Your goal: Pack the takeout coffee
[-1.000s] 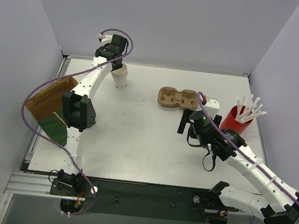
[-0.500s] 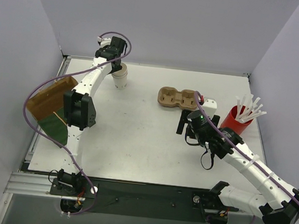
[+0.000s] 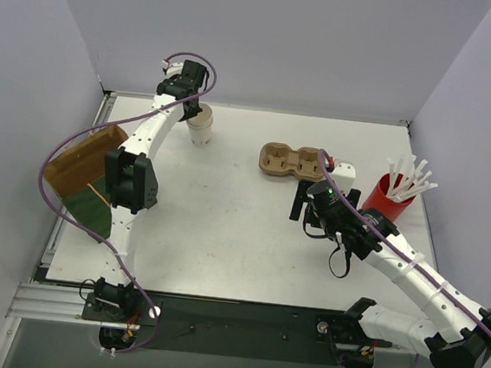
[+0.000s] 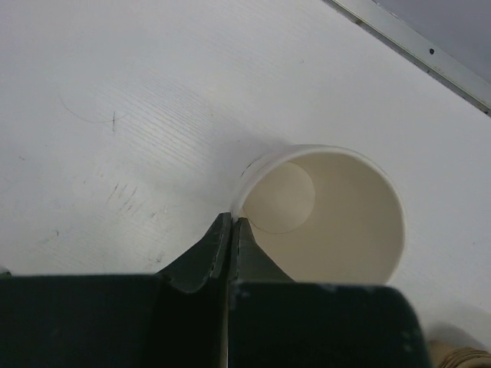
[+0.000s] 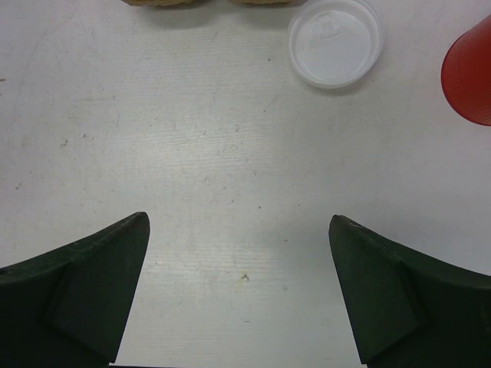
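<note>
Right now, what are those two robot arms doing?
They are packing a coffee. The left tool pinches the rim of the open paper cup at the far side of the table. The right tool hangs open over bare table, just short of the white lid, which lies beside the red cup. The lid is not on the cup yet.

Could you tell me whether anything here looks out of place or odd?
Nothing is spilled or damaged. The cup is lidless and empty, pinched by its rim in the left hand, while its lid lies across the table near the red cup. The paper bag overhangs the left edge.
</note>
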Action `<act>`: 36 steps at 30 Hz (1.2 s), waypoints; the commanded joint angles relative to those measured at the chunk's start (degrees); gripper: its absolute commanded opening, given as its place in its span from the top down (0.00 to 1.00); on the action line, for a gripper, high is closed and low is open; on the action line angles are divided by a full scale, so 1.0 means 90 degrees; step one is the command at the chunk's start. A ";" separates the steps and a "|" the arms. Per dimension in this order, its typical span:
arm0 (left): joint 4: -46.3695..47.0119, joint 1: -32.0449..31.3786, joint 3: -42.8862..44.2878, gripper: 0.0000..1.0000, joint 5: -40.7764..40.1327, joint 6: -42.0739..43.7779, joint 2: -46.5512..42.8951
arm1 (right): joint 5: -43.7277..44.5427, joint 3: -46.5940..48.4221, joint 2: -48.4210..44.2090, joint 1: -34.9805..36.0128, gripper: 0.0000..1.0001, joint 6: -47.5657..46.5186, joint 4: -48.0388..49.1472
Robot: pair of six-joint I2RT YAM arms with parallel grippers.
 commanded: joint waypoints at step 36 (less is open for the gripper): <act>0.2585 0.0107 -0.2836 1.00 0.1885 0.0419 -0.2513 | -0.0380 0.0137 0.0518 -0.0003 0.12 -0.0121 -0.0230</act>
